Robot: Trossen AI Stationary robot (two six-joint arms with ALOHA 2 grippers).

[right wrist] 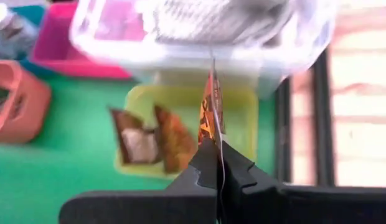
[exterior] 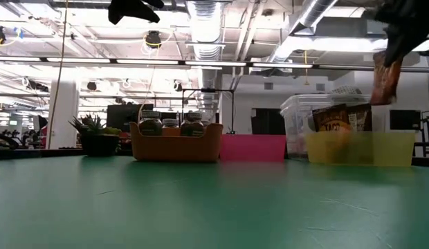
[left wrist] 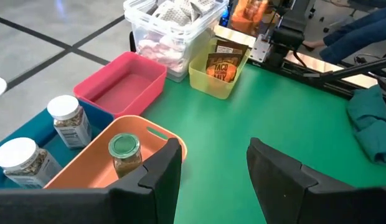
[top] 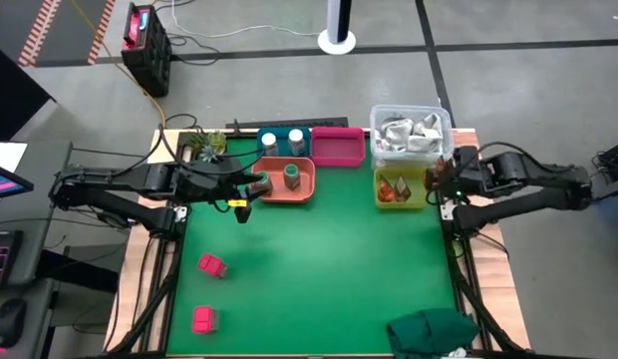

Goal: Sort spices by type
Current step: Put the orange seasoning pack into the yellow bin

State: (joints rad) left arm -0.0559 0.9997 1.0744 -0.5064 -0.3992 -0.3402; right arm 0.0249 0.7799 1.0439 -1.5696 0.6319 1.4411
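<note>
Thin brown-orange sachet [right wrist: 211, 106] pinched edge-on in the right gripper [right wrist: 216, 163], held above the yellow bin [right wrist: 246, 106] already holding two more sachets [right wrist: 157, 140]. Two white-capped jars [left wrist: 68, 119] in the blue tray [left wrist: 9, 148], two green jars [left wrist: 124, 153] in the orange tray [left wrist: 157, 133]. Left gripper [left wrist: 213, 163] released, fingers spread, beside that tray. Two pink blocks [top: 207, 291] loose on the green mat [top: 329, 269]. Pink bin [top: 337, 148] and clear wrapper tub [top: 411, 132] along the back; grey floor beyond.
</note>
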